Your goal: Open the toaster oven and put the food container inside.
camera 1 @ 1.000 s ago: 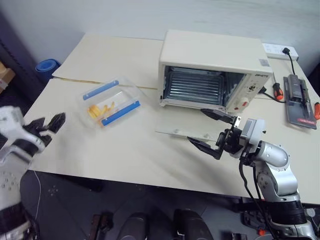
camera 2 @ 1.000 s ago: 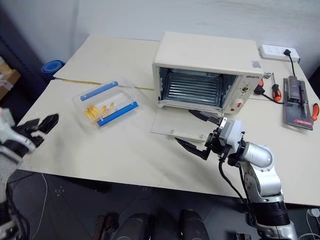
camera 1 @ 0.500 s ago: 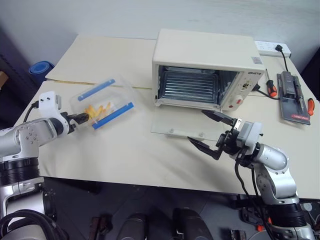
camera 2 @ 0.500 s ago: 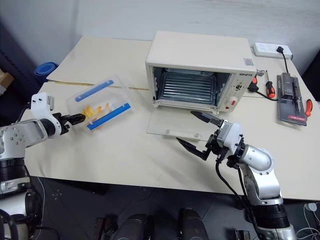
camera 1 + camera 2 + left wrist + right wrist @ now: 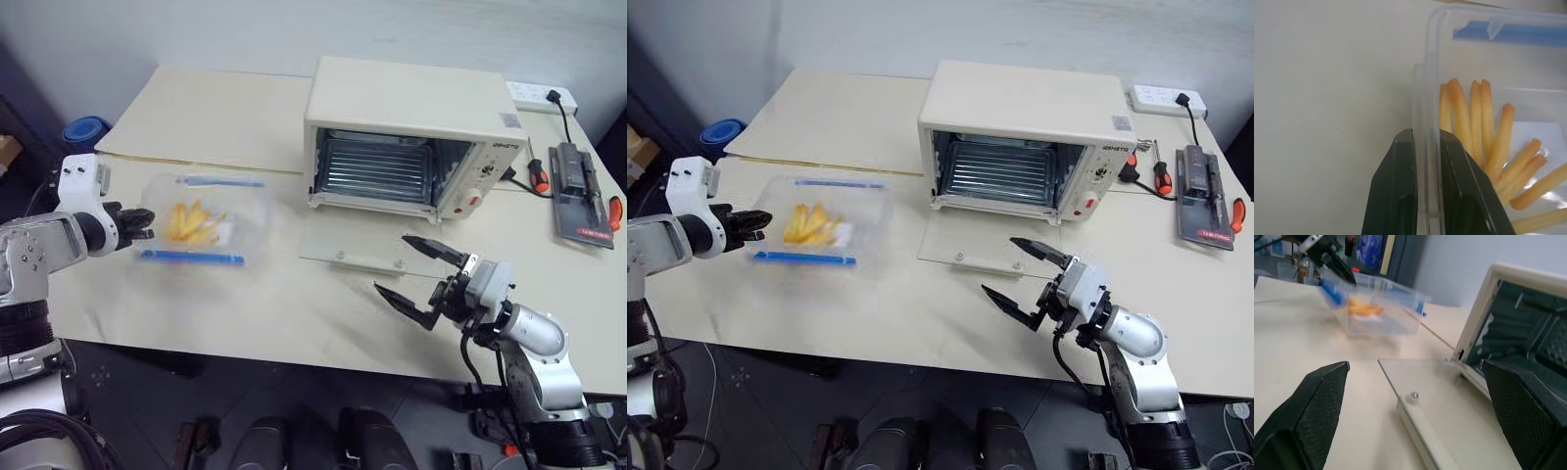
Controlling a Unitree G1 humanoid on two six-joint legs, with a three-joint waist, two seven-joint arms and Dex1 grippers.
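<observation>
**Container gripped at the table's left side**

The food container (image 5: 203, 221) is pinched by its short wall between the 2 fingers of the left gripper (image 5: 1426, 161), near the table's (image 5: 255, 304) left edge. The toaster oven (image 5: 416, 137) is seen with its glass door (image 5: 361, 251) lowered flat. The right gripper (image 5: 419, 279) is held spread wide, empty, near the front edge.

The oven (image 5: 411, 137) stands open, its glass door (image 5: 367, 253) lying flat on the table (image 5: 255, 294) and its cavity empty but for the rack, so the way in over the door is free. Bare tabletop lies between the container (image 5: 201, 223), pinched at its rim by the left gripper (image 5: 140, 221), and the door. The right gripper (image 5: 416, 279), jaws spread wide, hovers just in front of the door's near right corner, and tools (image 5: 578, 191) and a power strip (image 5: 542, 96) crowd the table right of the oven.
</observation>
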